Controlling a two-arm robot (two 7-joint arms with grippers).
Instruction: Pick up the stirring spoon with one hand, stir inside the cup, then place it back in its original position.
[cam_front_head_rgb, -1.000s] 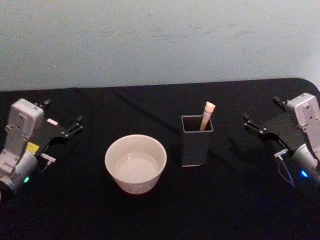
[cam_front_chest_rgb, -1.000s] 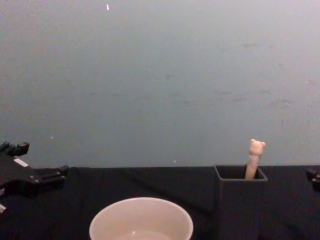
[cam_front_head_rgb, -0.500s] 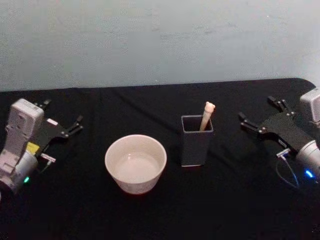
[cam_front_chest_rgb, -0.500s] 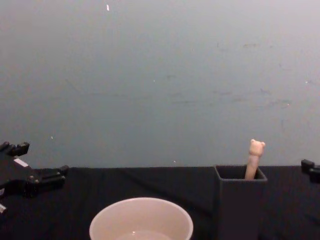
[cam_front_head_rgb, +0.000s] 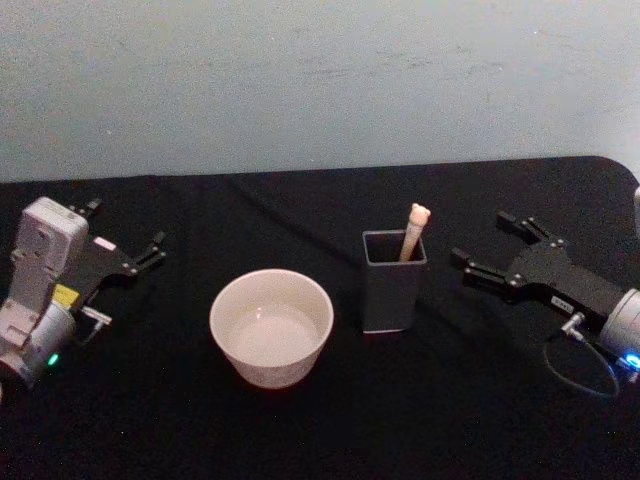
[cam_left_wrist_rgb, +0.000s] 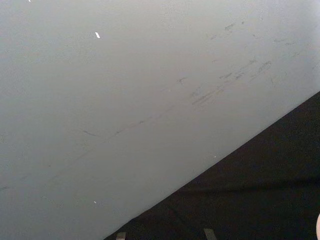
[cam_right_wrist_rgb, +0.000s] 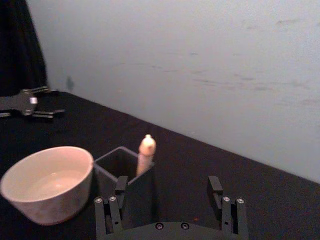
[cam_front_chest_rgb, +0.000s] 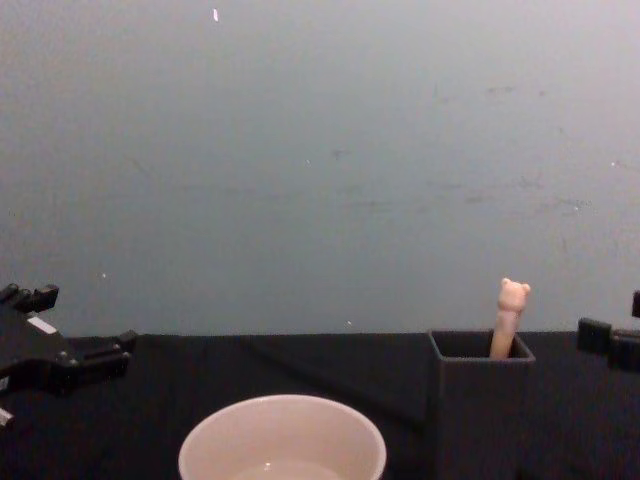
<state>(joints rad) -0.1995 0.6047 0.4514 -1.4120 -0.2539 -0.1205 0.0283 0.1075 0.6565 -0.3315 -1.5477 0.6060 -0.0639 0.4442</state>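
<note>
The stirring spoon (cam_front_head_rgb: 412, 236) stands in a dark grey square holder (cam_front_head_rgb: 392, 285), its bear head poking above the rim; its bowl is hidden inside. The cream-white cup (cam_front_head_rgb: 271, 325) sits left of the holder. My right gripper (cam_front_head_rgb: 480, 236) is open, just right of the holder and pointing at it, empty. In the right wrist view the spoon (cam_right_wrist_rgb: 146, 151) rises between the open fingers (cam_right_wrist_rgb: 118, 186), a short way ahead. My left gripper (cam_front_head_rgb: 128, 222) rests open at the far left, well clear of the cup. In the chest view the spoon (cam_front_chest_rgb: 509, 316) shows beside a right fingertip (cam_front_chest_rgb: 598, 336).
A black cloth (cam_front_head_rgb: 320, 430) covers the table, with a pale wall (cam_front_head_rgb: 320, 80) behind. There is free room in front of the cup and holder. The left gripper (cam_right_wrist_rgb: 31, 105) shows far off in the right wrist view.
My right gripper has swung left and higher toward the holder, its fingers now close to the spoon. The left arm, cup and spoon have not moved.
</note>
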